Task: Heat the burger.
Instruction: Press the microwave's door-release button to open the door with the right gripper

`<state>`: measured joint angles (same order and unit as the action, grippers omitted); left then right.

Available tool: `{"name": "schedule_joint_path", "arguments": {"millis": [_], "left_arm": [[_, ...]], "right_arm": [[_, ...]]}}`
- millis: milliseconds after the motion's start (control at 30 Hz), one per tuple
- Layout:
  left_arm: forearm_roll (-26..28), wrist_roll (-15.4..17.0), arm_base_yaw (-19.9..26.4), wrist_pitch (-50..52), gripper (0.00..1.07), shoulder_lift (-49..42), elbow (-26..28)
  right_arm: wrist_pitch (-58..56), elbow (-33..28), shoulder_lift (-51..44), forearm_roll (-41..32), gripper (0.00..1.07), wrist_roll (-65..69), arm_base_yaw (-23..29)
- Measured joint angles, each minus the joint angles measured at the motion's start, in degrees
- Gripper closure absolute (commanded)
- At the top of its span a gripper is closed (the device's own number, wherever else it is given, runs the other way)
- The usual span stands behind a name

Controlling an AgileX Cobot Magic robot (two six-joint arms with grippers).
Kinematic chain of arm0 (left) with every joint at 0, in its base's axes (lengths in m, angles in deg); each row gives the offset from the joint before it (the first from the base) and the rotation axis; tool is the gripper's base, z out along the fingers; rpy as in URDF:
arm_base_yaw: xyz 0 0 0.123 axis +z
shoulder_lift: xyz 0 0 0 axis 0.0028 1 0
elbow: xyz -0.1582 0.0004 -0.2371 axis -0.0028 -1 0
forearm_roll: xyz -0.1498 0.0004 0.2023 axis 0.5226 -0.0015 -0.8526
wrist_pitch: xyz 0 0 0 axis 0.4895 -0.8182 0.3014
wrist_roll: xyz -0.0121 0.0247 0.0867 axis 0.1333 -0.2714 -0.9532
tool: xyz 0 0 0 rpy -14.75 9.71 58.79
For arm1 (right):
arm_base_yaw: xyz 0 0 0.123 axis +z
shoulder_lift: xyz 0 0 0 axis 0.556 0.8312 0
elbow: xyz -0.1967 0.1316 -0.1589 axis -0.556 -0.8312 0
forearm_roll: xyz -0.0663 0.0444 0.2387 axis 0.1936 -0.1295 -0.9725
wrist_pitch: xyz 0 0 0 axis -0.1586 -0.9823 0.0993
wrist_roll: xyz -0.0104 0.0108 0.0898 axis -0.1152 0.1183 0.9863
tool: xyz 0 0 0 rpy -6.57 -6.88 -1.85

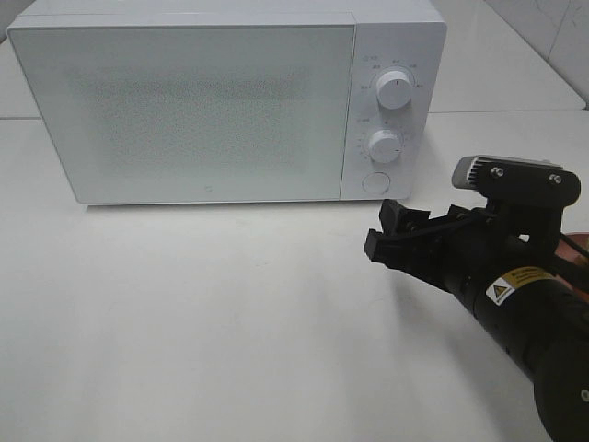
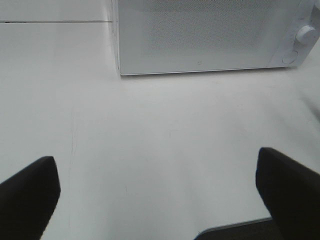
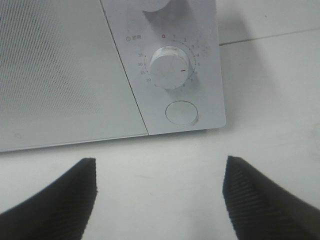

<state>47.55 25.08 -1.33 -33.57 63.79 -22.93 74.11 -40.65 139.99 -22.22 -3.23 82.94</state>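
**Status: door shut, burger not in view**

1. Location of the burger. We cannot see the burger in any view. It is not on the bare part of the desk (image 1: pixel 184 322) in front of the microwave (image 1: pixel 386 41). The door (image 1: pixel 184 101) is shut and its dotted panel hides the inside, so we cannot tell whether the burger is in there.

2. Right hand (image 1: pixel 379 228). Its fingers stand apart with nothing between them. It hovers above the desk, near the microwave's lower right corner and facing the round button (image 3: pixel 181 112) below the lower knob (image 3: pixel 170 66).

3. Left hand (image 2: pixel 157 190). Its fingers stand wide apart and hold nothing. It sits well back from the microwave.

4. Progress. The red mark on the lower knob is turned away from zero, so we judge that a time may be set. If so, loading is done, and opening the door and taking the burger out remain. If not, loading and heating remain.
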Motion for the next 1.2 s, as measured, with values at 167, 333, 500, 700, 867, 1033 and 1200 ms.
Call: {"name": "schedule_joint_path", "arguments": {"millis": [167,333,500,700,867,1033,1200], "left_arm": [[0.00,0.00,0.00,0.00,0.07,0.00,0.00],[0.00,0.00,0.00,0.00,0.07,0.00,0.00],[0.00,0.00,0.00,0.00,0.07,0.00,0.00],[0.00,0.00,0.00,0.00,0.07,0.00,0.00],[0.00,0.00,0.00,0.00,0.07,0.00,0.00],[0.00,0.00,0.00,0.00,0.07,0.00,0.00],[0.00,0.00,0.00,0.00,0.07,0.00,0.00]], "right_arm": [[0.00,0.00,0.00,0.00,0.51,11.00,0.00],[0.00,0.00,0.00,-0.11,0.65,26.36,0.00],[-0.29,0.00,0.00,-0.11,0.84,44.40,0.00],[-0.40,0.00,0.00,-0.17,0.95,55.41,0.00],[-0.40,0.00,0.00,-0.46,1.07,64.06,0.00],[-0.46,0.00,0.00,-2.41,1.07,66.52,0.00],[-0.97,1.38,0.63,-3.72,1.07,68.24,0.00]]}}
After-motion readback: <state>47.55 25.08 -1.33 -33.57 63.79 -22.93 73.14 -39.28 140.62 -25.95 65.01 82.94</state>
